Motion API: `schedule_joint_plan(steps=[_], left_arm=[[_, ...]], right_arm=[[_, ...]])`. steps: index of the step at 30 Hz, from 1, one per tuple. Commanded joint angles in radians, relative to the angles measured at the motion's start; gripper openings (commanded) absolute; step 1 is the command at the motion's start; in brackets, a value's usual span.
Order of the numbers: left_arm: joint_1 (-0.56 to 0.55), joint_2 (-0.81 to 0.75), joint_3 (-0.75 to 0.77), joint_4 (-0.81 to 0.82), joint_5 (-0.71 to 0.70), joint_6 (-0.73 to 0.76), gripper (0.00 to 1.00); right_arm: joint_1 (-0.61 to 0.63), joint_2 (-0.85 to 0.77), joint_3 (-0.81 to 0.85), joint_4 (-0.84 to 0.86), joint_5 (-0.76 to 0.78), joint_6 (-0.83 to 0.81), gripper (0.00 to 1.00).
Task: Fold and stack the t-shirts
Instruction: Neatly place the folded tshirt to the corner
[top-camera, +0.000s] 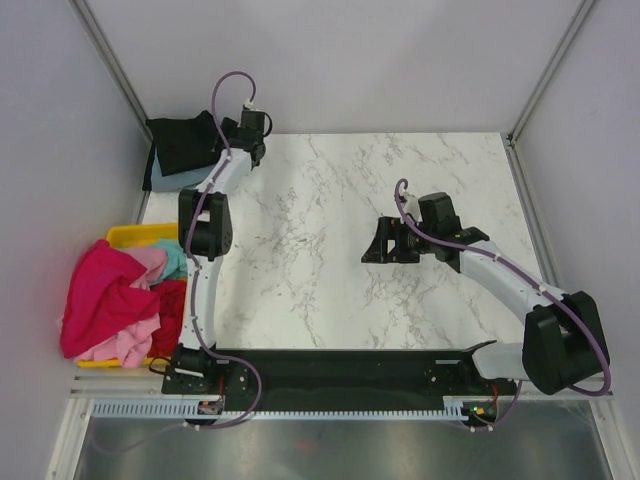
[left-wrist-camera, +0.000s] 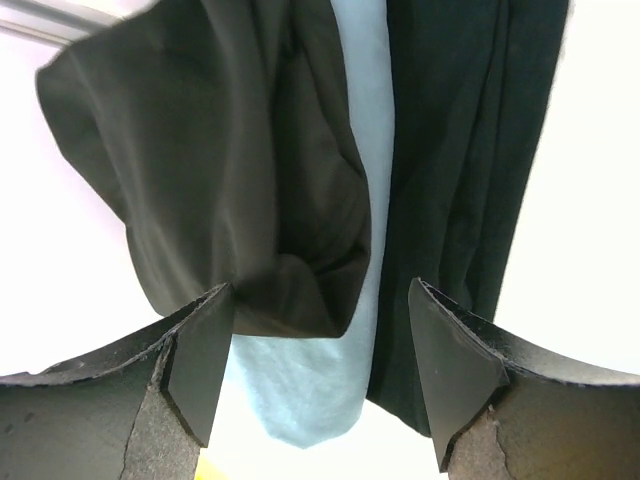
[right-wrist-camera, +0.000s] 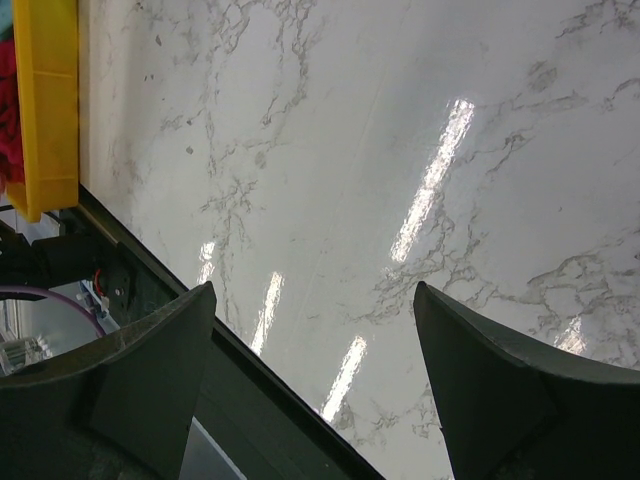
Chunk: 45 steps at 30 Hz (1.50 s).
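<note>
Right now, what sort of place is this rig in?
Probably a lab robot cell, not a home: a marble-look table boxed in by plain white walls on metal posts, with a yellow bin heaped with shirts.

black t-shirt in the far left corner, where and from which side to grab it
Pinch the raised rounded fold of the soft black cloth t-shirt, coming from the marble table side; that bulge sits above the pale grey-blue cloth shirt beneath.
</note>
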<state>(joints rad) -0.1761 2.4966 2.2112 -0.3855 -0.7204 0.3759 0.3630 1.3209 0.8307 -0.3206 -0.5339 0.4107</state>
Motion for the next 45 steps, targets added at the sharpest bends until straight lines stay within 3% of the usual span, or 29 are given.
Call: schedule_joint_plan(steps=[1,14,16,17,18,20,29,36,45], left_arm=[[0.003,0.028,0.027,0.053,-0.068,0.066,0.77],[0.012,0.042,0.054,0.105,-0.073,0.081,0.68],[0.012,0.042,0.053,0.114,-0.073,0.092,0.55],[0.012,0.044,0.053,0.115,-0.074,0.093,0.42],[0.012,0.042,0.053,0.123,-0.077,0.093,0.17],[0.012,0.042,0.054,0.131,-0.089,0.104,0.09],[0.024,-0.042,-0.047,0.149,-0.083,0.138,0.02],[0.059,-0.178,-0.255,0.206,-0.074,0.153,0.02],[0.072,-0.235,-0.298,0.224,-0.100,0.158,0.02]], right_arm=[[0.001,-0.023,-0.007,0.029,-0.020,-0.013,0.89],[0.002,-0.003,-0.015,0.041,-0.021,-0.012,0.89],[0.002,-0.002,-0.015,0.043,-0.021,-0.012,0.89],[0.002,-0.002,-0.015,0.043,-0.021,-0.012,0.89],[0.002,-0.002,-0.015,0.044,-0.021,-0.012,0.89],[0.002,0.001,-0.016,0.045,-0.021,-0.012,0.89],[0.002,-0.003,-0.016,0.043,-0.028,-0.012,0.89],[0.004,-0.014,-0.018,0.048,-0.032,-0.010,0.89],[0.013,-0.022,-0.022,0.051,-0.043,-0.006,0.89]])
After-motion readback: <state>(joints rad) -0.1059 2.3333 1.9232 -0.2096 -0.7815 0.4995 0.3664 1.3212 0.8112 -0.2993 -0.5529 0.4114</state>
